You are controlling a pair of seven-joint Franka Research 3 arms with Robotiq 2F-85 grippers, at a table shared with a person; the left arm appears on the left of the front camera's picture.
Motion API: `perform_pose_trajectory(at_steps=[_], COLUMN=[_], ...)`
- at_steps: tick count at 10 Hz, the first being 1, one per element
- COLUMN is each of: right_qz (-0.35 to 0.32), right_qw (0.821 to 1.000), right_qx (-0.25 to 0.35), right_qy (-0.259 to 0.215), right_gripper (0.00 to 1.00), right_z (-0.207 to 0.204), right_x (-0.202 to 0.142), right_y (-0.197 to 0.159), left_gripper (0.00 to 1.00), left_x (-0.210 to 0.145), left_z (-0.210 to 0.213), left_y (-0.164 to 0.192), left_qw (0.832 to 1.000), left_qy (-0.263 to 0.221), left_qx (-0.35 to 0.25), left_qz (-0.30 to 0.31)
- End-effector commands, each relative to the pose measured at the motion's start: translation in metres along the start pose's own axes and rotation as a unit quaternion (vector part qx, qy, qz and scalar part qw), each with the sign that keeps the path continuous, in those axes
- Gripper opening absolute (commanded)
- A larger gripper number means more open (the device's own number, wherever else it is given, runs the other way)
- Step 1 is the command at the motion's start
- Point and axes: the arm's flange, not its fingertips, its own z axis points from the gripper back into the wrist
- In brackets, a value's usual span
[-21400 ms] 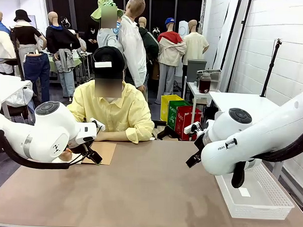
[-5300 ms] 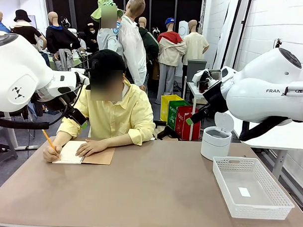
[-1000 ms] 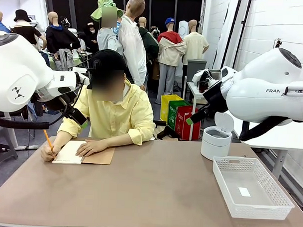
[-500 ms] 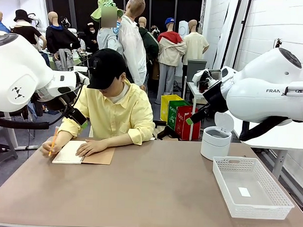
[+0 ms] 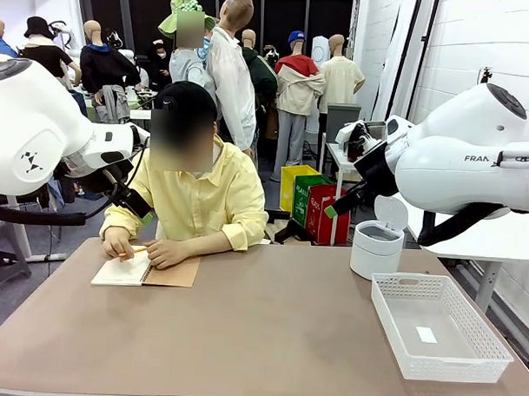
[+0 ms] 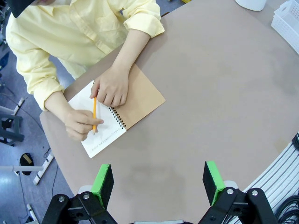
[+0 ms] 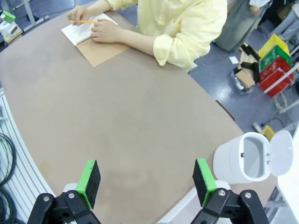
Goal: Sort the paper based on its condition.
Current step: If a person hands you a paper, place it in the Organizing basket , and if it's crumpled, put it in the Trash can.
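Notebook [image 5: 179,273] lies at the far left of the table [image 5: 268,337], in front of the seated person, both hands on it and a pencil [image 5: 132,250] over the page. Basket [image 5: 441,365] sits at the table's right end with a tag [image 5: 427,335] inside, and the bin [image 5: 374,252] stands just behind it. Left gripper [image 6: 159,176] hangs above the table near the notebook; right gripper [image 7: 146,176] hangs above the table's right side.

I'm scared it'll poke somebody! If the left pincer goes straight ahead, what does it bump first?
The left pincer would probably meet the bare table, close beside the notebook, not the person's hands. Depth is hard to judge.
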Motion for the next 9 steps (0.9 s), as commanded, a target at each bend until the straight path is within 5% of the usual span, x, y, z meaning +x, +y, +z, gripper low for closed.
perform_pose_trajectory(at_steps=[1, 9], right_qz=[0.0, 0.0], right_qw=[1.0, 1.0], right_qx=[0.001, 0.001], right_qy=[0.002, 0.002], right_gripper=[1.0, 1.0], right_z=[-0.0002, -0.0002], right_x=[-0.0006, -0.0006], right_y=[-0.0001, -0.0001], left_gripper=[1.0, 1.0], left_x=[0.0001, 0.0001], left_z=[0.0004, 0.0004], left_y=[0.0002, 0.0002], left_qw=[1.0, 1.0], left_qy=[0.0, 0.0], left_qx=[0.001, 0.001], left_qz=[-0.001, -0.001])
